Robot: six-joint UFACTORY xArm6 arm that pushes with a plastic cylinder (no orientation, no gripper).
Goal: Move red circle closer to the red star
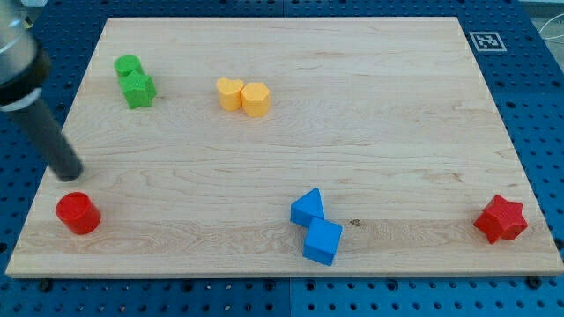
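Note:
The red circle [77, 212] stands near the wooden board's bottom left corner. The red star [500, 219] stands near the bottom right corner, far across the board from it. My tip [69, 174] is at the view's left, just above the red circle and a little to its left, a small gap apart from it. The rod rises from the tip toward the view's top left.
A green circle [128, 64] and green star [138, 88] touch at the top left. A yellow heart [229, 92] and yellow hexagon [256, 99] touch at top centre. Two blue blocks [307, 208] [322, 240] touch at bottom centre. The board's left edge [42, 189] is close.

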